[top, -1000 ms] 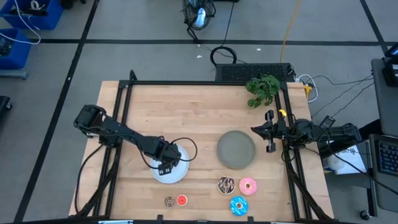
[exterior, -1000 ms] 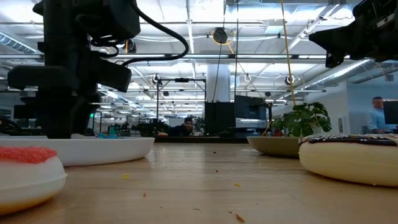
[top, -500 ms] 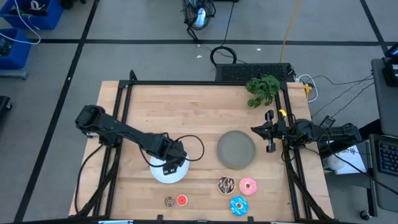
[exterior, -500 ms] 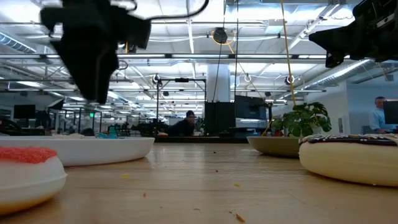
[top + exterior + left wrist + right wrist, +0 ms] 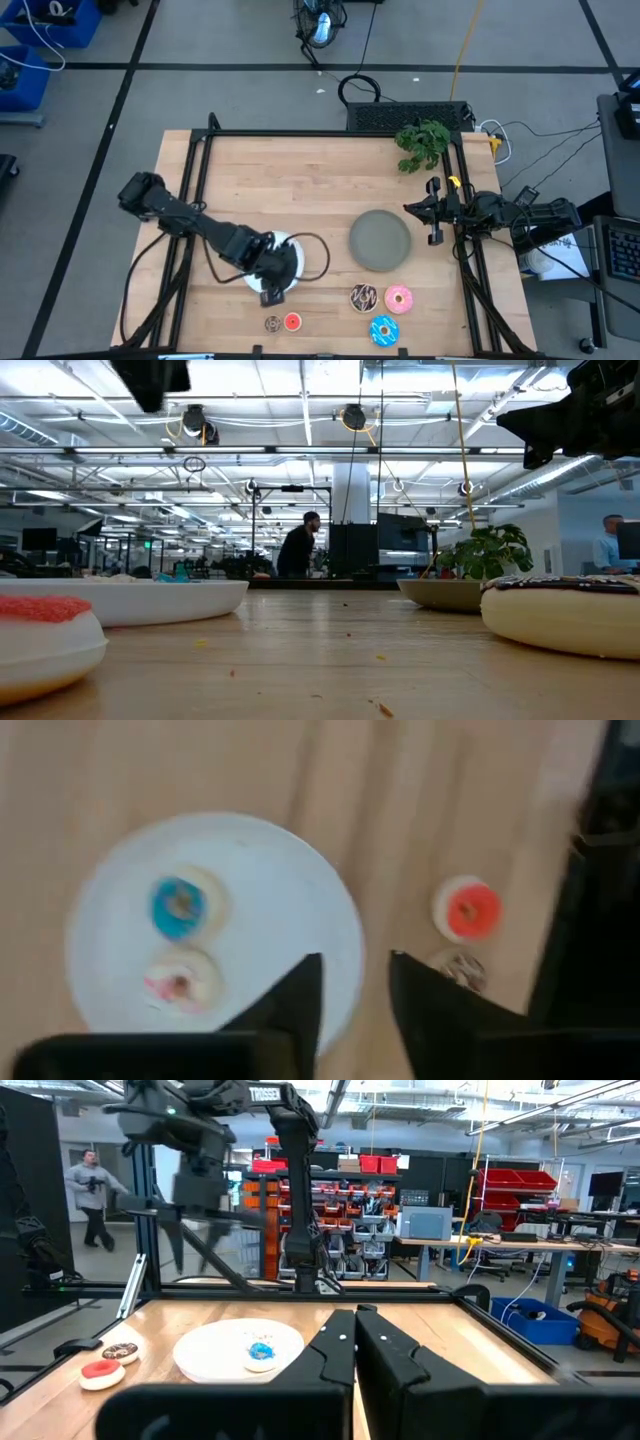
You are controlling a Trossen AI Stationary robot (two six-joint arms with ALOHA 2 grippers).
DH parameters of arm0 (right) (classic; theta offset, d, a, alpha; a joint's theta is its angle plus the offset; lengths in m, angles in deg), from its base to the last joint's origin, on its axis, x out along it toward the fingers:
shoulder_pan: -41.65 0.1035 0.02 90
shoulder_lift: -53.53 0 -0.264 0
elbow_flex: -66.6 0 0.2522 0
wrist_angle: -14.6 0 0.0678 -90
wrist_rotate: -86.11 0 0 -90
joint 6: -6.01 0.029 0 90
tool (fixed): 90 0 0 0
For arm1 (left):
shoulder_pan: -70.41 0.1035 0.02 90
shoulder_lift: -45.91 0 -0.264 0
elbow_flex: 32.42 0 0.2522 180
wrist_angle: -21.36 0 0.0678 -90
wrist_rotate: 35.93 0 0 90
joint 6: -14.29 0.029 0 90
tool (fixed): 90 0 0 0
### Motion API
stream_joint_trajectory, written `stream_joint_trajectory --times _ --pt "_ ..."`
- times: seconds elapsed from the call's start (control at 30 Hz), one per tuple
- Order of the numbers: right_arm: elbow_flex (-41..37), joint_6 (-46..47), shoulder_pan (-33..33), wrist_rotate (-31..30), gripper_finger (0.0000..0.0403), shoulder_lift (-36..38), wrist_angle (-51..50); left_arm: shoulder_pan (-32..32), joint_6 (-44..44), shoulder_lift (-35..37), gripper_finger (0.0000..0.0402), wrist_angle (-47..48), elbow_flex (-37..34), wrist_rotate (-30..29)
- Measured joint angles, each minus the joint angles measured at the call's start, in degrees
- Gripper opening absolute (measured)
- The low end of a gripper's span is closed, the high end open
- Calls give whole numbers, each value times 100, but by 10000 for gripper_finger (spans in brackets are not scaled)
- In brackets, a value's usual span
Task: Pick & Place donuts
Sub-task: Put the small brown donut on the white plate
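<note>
Hovering with fingers slightly parted over the white plate (image 5: pixel 290 870) near the bench's front edge, left gripper (image 5: pixel 355 995) eyeing light, rigid-looking red donut (image 5: pixel 467 910), best pinched across its ring.

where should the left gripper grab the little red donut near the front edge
Grip the red donut across its outer rim, coming straight down from above. It lies flat on the table, so only the top and sides are free. The brown donut sits close beside it, so probably set the fingers on the two sides away from that neighbour. The left gripper hovers just behind it, only slightly open.
</note>
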Motion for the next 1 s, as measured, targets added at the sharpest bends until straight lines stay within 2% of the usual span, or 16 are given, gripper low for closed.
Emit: stream_joint_trajectory --times 0.13,0.2,0.33,0.5,0.57,1.0 --pt "0 0 -1 0 0 0 0 -240 98 0 23 -180 0 111" --pt "-1 16 0 0 0 0 0 -354 228 0 9 -272 0 119" --pt "0 24 -1 0 0 0 0 -552 451 0 16 -315 0 57" --pt "-1 24 1 0 0 0 0 -774 237 0 19 -814 0 -943" --pt "0 24 1 0 0 0 0 -836 212 0 19 -1021 0 -1167" --pt "0 24 1 4 0 0 -2 -943 244 0 19 -1470 0 -1084"
